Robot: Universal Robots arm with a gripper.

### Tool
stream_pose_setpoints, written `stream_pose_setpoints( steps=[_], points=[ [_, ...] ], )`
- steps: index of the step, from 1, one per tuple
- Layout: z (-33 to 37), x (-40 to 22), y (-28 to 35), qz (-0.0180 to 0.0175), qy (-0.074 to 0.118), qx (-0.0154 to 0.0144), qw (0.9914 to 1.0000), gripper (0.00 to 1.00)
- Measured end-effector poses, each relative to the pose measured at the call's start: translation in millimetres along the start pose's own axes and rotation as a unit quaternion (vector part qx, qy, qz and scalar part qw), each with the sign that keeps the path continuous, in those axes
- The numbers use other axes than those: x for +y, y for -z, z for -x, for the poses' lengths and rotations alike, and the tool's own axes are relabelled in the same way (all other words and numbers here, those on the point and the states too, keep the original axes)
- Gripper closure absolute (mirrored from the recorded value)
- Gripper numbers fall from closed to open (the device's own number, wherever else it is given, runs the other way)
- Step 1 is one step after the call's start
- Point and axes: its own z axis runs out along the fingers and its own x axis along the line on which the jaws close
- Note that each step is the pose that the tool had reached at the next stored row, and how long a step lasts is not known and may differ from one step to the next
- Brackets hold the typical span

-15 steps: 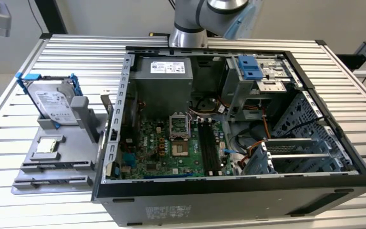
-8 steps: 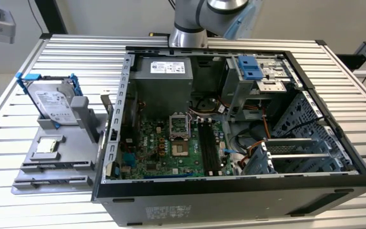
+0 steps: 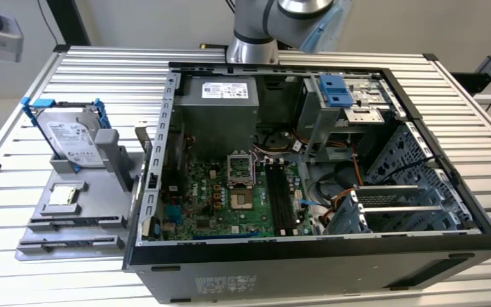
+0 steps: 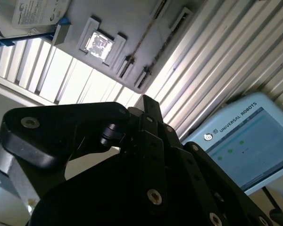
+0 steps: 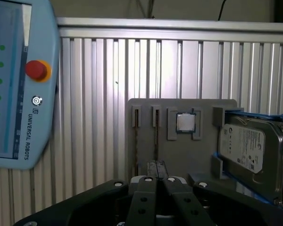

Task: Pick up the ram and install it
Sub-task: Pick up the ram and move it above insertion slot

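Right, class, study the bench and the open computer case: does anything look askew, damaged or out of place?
Nothing stands out. Both ram sticks stand straight in the grey holder, the hard drive rests on it too, and the open case looks tidy.

Table (image 3: pixel 100 70): ribbed bare aluminium, satin sheen. Computer case (image 3: pixel 314 272): matt black outside, dull grey sheet metal inside. Holder tray (image 3: pixel 75 220): matt grey plastic. Hard drive (image 3: pixel 73 142): shiny silver metal, blue plastic frame. Gripper (image 5: pixel 155 164): matt black, bright metal screws.

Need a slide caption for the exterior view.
Arm at far side of open PC case on slatted table; grey tray with hard drive on the exterior view's left.
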Motion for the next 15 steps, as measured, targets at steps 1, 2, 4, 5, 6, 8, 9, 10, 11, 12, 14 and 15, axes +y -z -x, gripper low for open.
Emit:
stream_pose_setpoints(
  steps=[1, 2, 4, 5, 6, 8, 9, 10, 11, 12, 14, 15],
  points=[
    [0.0, -0.1, -1.2, 0.0001, 0.000, 0.0000, 1.00000, 1.00],
    [0.0, -0.2, -2.5, 0.0000, 0.000, 0.0000, 1.00000, 1.00],
    [0.0, -0.1, -5.4, 0.0000, 0.000, 0.0001, 1.00000, 1.00],
    [0.0, -0.1, -6.3, -0.0001, 0.000, 0.0001, 1.00000, 1.00],
    [0.0, -0.1, -7.2, -0.0001, 0.000, 0.0001, 1.00000, 1.00],
    [-0.1, -0.2, -8.9, -0.0002, 0.000, 0.0001, 1.00000, 1.00],
    [-0.1, -0.2, -9.6, -0.0001, 0.000, 0.0001, 1.00000, 1.00],
    [-0.1, -0.2, -10.4, -0.0001, 0.000, 0.0001, 1.00000, 1.00],
    [-0.2, -0.2, -11.2, -0.0002, 0.000, 0.0001, 1.00000, 1.00],
    [-0.2, -0.2, -11.9, -0.0002, 0.000, 0.0001, 1.00000, 1.00],
    [-0.2, -0.3, -13.6, -0.0002, 0.000, 0.0001, 1.00000, 1.00],
    [-0.3, -0.3, -14.4, -0.0002, 0.000, 0.0001, 1.00000, 1.00]
  ],
)
